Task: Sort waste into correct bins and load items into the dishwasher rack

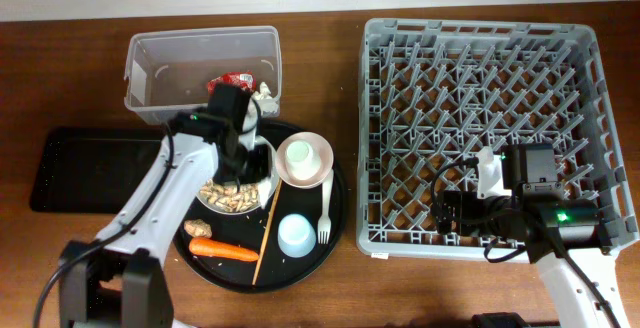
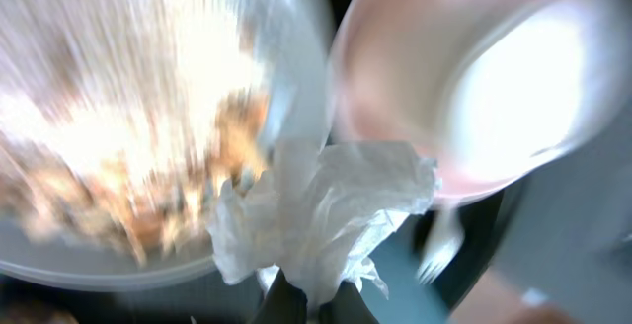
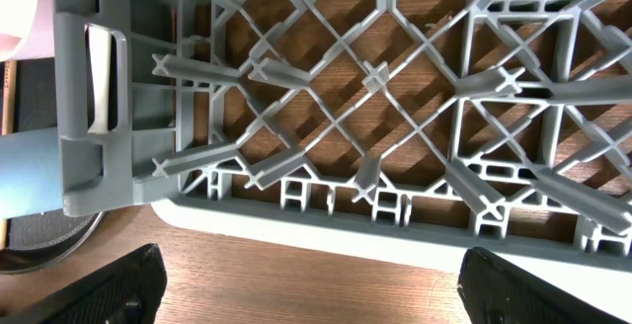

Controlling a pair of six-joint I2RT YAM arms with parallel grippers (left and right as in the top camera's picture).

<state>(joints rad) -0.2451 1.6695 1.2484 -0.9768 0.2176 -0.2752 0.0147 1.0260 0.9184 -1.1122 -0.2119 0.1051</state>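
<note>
The left pincer (image 1: 240, 163) was clenched on a crumpled white napkin (image 2: 326, 215). In the left wrist view the paper bunched out just above the closed tips. It hung above the round black tray (image 1: 335, 230), over the gap between the white bowl (image 2: 118, 265) of rice-like grains and the pale pink bowl (image 1: 322, 175).

The relation that mattered was the way to the clear tub (image 1: 140, 78). It lay straight to the far side of the pincer, just past the tray's far rim. Its long axis ran left to right, so it offered a broad mouth to a carry from the near side. A red wrapper (image 1: 232, 78) and a white scrap already lay at its right end, which suggested the napkin belonged there. The shallow black tray (image 1: 90, 168) sat well off to the left on the surface and looked the less likely target.

The left arm was plainly the nearer one. The likely need was a lift clear of the bowl rims, then a short reach to the far side.

The right pincer (image 3: 326, 299) was released and held nothing, its fingers spread wide. It hovered low by the near left edge of the dishwasher rack (image 1: 590, 48), well apart from the napkin.
</note>
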